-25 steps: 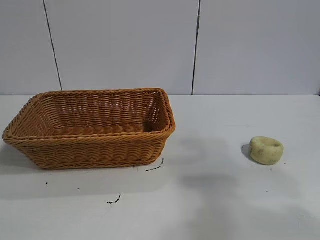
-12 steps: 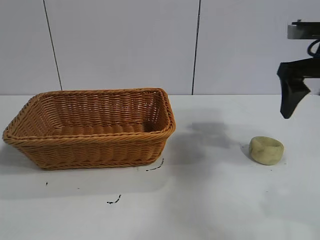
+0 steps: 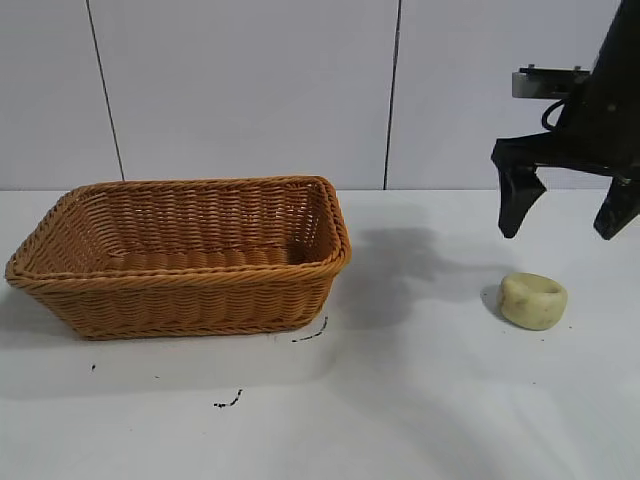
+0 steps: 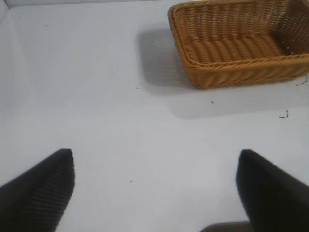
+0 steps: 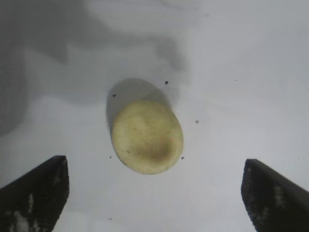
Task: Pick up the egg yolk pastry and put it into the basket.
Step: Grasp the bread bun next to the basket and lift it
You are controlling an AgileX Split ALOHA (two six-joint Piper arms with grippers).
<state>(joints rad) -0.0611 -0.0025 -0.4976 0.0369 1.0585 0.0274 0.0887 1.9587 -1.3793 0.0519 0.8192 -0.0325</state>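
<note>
Pastry (image 3: 533,300) sits untouched on the counter (image 3: 420,400), just below the right claw (image 3: 565,212), whose jaws hang wide apart; grabbing it and carrying it to the basket (image 3: 180,255) remain.

A pale yellow egg yolk pastry (image 3: 533,300), dented on top, lies flat near the surface's right edge, well apart from the orange-brown wicker basket (image 3: 180,255) standing upright at the left.

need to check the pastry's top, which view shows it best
The right wrist view: it looks straight down on the egg yolk pastry. The exterior view shows it small, from the side. The left wrist view misses it.
</note>
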